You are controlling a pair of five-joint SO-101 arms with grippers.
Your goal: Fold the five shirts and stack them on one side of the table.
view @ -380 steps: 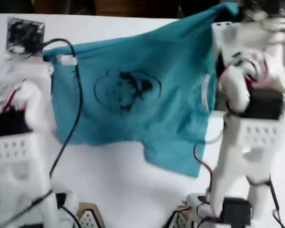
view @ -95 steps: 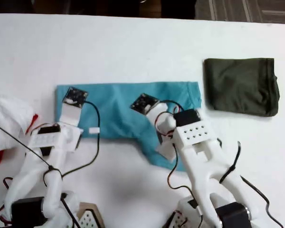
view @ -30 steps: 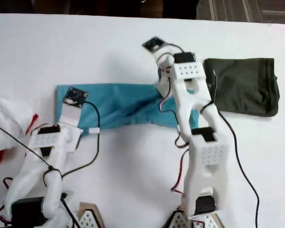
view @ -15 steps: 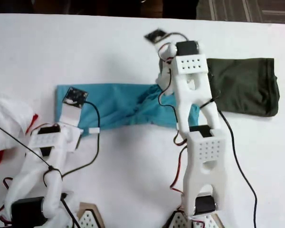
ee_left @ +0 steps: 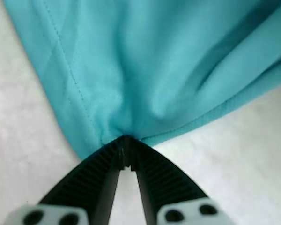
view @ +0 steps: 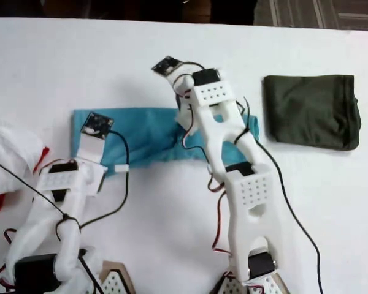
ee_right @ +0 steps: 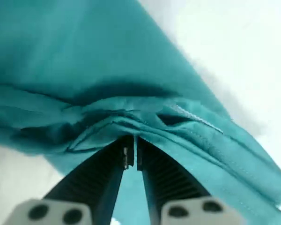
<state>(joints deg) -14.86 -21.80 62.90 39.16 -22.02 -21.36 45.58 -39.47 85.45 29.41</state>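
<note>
A teal shirt (view: 148, 133) lies as a folded band across the middle of the white table (view: 172, 55). My left gripper (ee_left: 126, 157) is shut on the shirt's near left edge (ee_left: 145, 84); in the high view that arm (view: 86, 156) stands at the band's left end. My right gripper (ee_right: 131, 147) is shut on bunched folds of the teal shirt (ee_right: 107, 93), and its arm (view: 205, 107) hangs over the band's right part, covering the cloth there. A folded dark green shirt (view: 311, 111) rests at the right of the table.
A heap of white and red cloth (view: 9, 156) sits at the left edge of the table. Black cables run from both arms down to their bases at the near edge. The strip of table beyond the shirts is bare white surface.
The right arm has swung left from beside the green shirt, carrying its pinch of teal cloth over the band. The left arm has stayed put.
</note>
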